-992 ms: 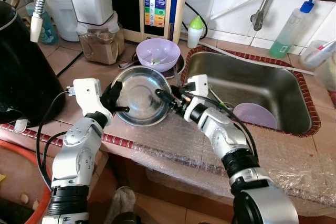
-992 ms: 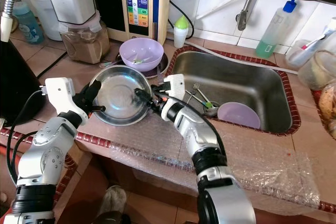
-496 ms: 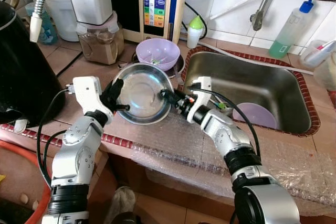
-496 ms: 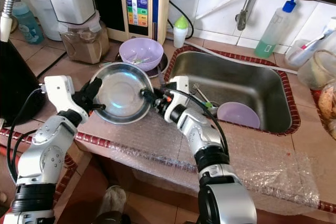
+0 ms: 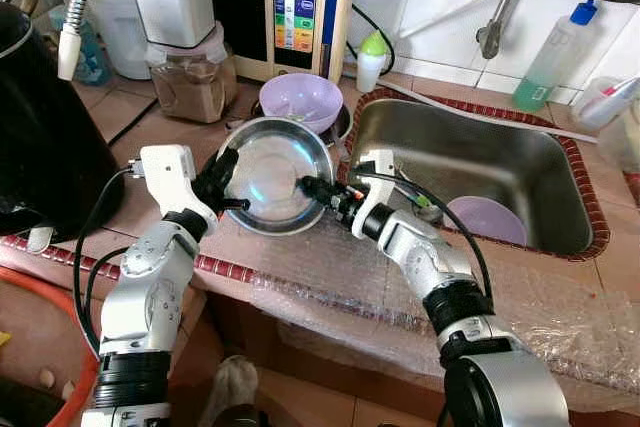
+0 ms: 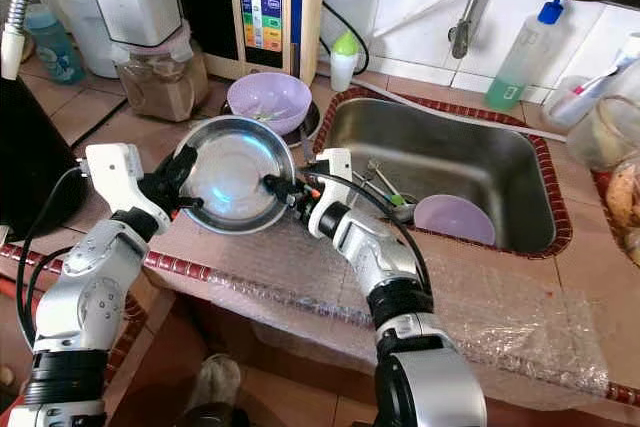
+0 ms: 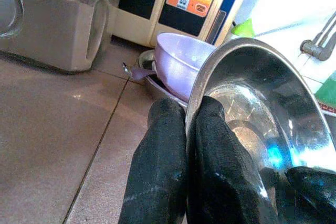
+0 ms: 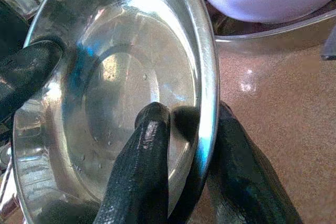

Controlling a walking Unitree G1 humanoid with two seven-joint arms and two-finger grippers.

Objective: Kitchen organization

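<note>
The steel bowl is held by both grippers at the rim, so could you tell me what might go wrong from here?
The steel bowl is pinched only at its thin rim by the left gripper and right gripper, so the smooth metal might slip. It is tilted close to the purple bowl behind it and could knock it. Uneven arm motion could twist it free toward the sink.

Steel bowl is held tilted at frame centre above the counter, sink to its right. Behind it, a second bowl. A third bowl lies in the sink, lower right.
</note>
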